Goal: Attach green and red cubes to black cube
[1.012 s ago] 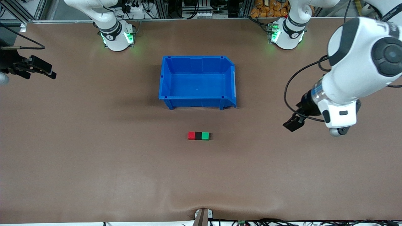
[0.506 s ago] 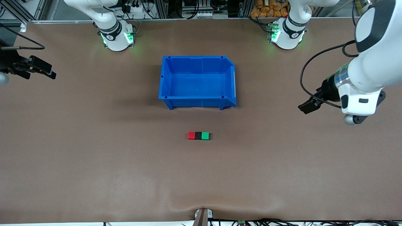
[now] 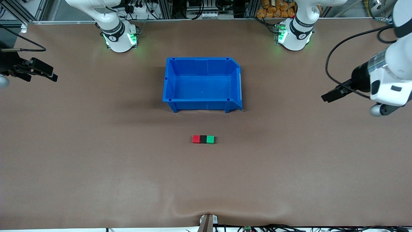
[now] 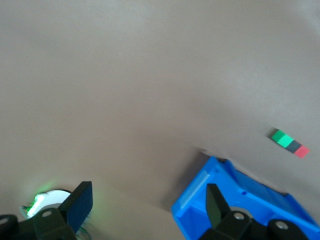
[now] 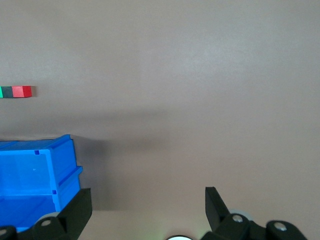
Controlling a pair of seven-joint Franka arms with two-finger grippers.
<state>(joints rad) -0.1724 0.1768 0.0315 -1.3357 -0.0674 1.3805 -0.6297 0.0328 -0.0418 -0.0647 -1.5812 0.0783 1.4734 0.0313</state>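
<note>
The red cube (image 3: 196, 139), black cube (image 3: 203, 139) and green cube (image 3: 210, 139) lie in one touching row on the brown table, black in the middle. The left wrist view shows the row small, with green (image 4: 285, 139), black (image 4: 295, 146) and red (image 4: 302, 151). In the right wrist view the red cube (image 5: 24, 91) and black cube (image 5: 6, 92) sit at the picture's edge. My left gripper (image 3: 333, 94) (image 4: 147, 200) hangs open and empty over the table's left-arm end. My right gripper (image 3: 42, 72) (image 5: 148, 205) waits open and empty over the right-arm end.
An empty blue bin (image 3: 202, 83) (image 4: 240, 200) (image 5: 35, 175) stands farther from the front camera than the cubes. The two arm bases (image 3: 120, 37) (image 3: 294, 35) stand along the table's back edge. Bare brown mat surrounds the cube row.
My left arm has drawn back from the table's middle toward its own end and base, gripper open throughout. The cubes and the right arm have not moved.
</note>
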